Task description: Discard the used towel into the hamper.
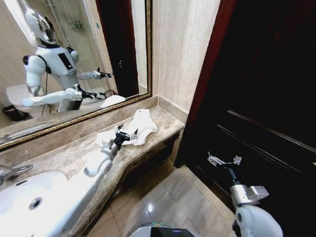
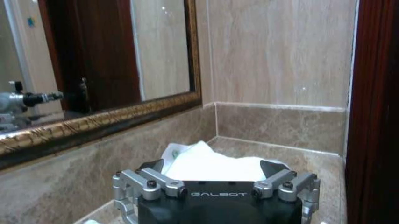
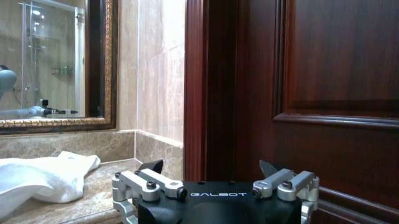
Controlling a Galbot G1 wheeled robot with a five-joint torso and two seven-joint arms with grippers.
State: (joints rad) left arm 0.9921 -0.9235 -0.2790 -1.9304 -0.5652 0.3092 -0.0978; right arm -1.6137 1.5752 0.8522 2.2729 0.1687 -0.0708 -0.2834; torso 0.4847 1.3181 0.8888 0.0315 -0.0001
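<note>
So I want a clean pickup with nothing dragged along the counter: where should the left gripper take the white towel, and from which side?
Take the towel at the raised, bunched fold nearest the left gripper, coming in nearly level from the near side. It lies crumpled on the stone counter, so the flat edges offer little to pinch, while that hump does. The jaws look open around it already. The right gripper waits by the dark door.

Left gripper (image 1: 126,135) reaches forward, fingers spread; right gripper (image 1: 224,160) hangs open.

You have a crumpled white cloth towel (image 1: 134,129) lying on the beige marble countertop (image 1: 64,157) (near its end by the wall). It is spread in loose folds below the mirror.
</note>
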